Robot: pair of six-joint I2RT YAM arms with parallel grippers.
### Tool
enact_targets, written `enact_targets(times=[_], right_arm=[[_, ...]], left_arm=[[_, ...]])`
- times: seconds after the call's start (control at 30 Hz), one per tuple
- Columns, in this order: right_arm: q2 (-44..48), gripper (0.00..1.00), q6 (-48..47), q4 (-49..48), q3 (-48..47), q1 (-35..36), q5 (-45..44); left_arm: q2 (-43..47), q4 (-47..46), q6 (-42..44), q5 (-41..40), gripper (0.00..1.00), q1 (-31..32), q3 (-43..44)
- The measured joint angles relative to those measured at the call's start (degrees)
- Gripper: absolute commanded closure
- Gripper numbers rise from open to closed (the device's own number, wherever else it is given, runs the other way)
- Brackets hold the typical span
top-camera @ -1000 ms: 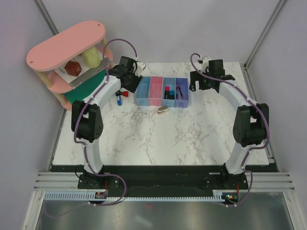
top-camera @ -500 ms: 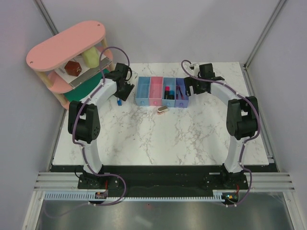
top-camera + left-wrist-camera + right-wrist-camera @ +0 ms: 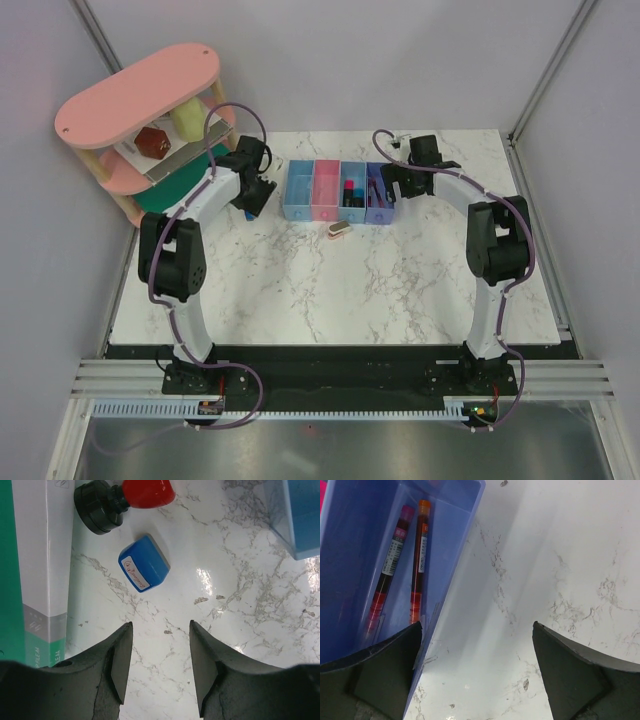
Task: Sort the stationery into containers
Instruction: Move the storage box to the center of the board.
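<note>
Hovering over the white marbled desk (image 3: pixel 240 605) with the left jaws partly spread, gripping nothing, bare marble between the tips. Just ahead of them, slightly left: a small blue rectangular plastic block with a red-printed white label (image 3: pixel 144 563), lying loose on the desk. Further ahead, well clear of the tips: a round black plastic stamp with a glossy red cap (image 3: pixel 122 502), tipped on its side. Along the left of these jaws: a long white-and-grey printed panel (image 3: pixel 45 560), and past it a flat green board (image 3: pixel 10 565). Ahead to the right: the corner of a light blue rectangular plastic bin (image 3: pixel 302 515).

Holding the right jaws spread wide and empty, mostly over bare desk, with the left finger overlapping the side wall of a violet-blue rectangular plastic bin (image 3: pixel 455 555); contact there not possible to tell. Inside that bin, ahead and left of the jaws: two thin pens side by side, a pink-capped pen (image 3: pixel 390 570) and an orange-capped pen (image 3: pixel 419 565).

From above, between the two pairs of jaws: four bins in a row, a pink rectangular plastic bin (image 3: pixel 326 188) second from the left. Nearer than the row and apart from both jaws: a beige-grey stapler-like block (image 3: pixel 338 230) on the desk. Left of the left jaws: a pink oval tiered shelf (image 3: pixel 135 90).
</note>
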State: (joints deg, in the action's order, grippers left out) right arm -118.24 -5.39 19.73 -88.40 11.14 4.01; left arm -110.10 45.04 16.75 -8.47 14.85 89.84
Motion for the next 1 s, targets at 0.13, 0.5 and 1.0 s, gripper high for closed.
enact_targets(times=[0.13,0.5,1.0], right_arm=[[-0.11,0.02,-0.63,-0.46,0.00,0.00,-0.70],[-1.01,0.02,-1.22,-1.31,-0.17,0.00,-2.80],[-0.79,0.02,-2.78,-1.27,-0.11,-0.92,-3.02]], left_arm=[[-1.03,-0.17,-0.22,-0.02,0.44,-1.01,0.33],[-7.45,-0.61,-0.83,1.75,0.44,-2.64,2.10],[-9.55,-2.69,-0.83,2.82,0.45,-3.23,3.67]])
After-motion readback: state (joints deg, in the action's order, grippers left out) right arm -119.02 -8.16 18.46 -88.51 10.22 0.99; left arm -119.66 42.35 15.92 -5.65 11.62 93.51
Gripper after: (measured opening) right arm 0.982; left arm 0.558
